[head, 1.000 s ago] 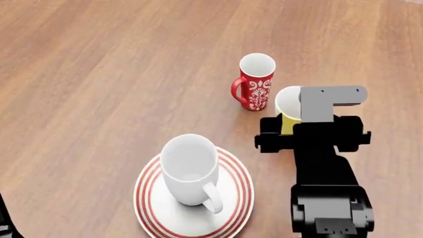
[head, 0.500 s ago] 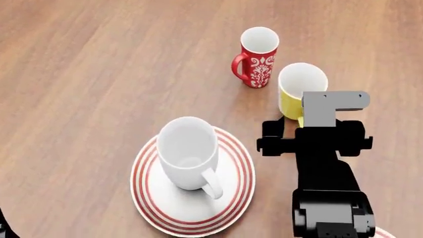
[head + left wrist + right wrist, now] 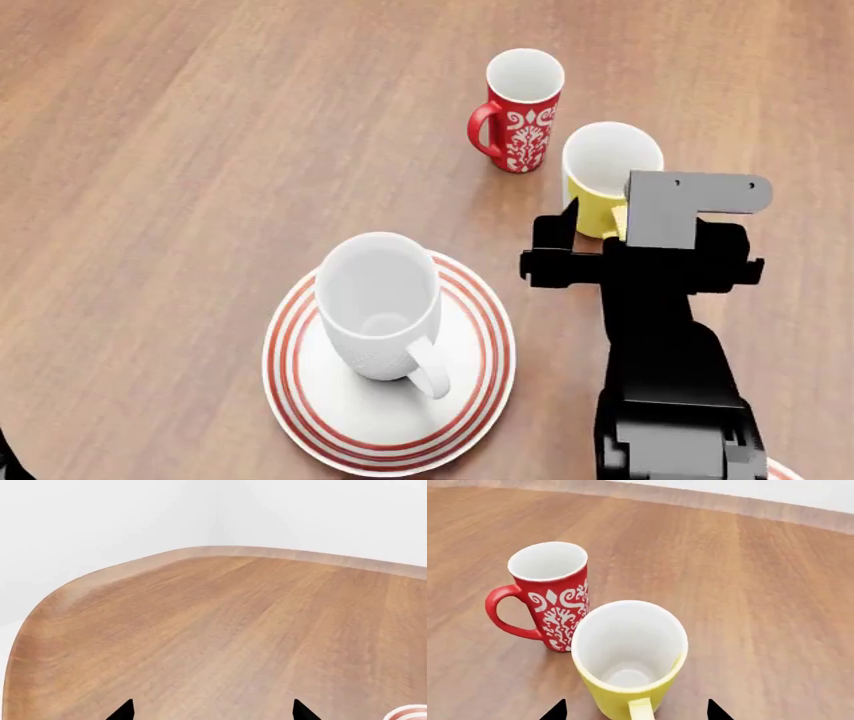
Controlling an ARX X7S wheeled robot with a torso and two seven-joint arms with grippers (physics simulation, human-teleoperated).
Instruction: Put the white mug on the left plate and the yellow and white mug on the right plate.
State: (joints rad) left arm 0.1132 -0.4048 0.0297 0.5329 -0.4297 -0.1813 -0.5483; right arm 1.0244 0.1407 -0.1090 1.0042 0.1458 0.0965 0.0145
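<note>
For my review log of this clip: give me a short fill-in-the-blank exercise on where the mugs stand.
1. The white mug stands upright on the left ____.
2. The yellow and white mug stands on the bare ____.
3. Beside it stands a mug whose body is ____ with a white pattern.
4. The right claw is ____.

Missing words: plate; table; red; open

Bright even rendered light, sharp focus throughout, soft faint shadows on the brown wooden surface (image 3: 200,200), mild gloss, no blur
</note>
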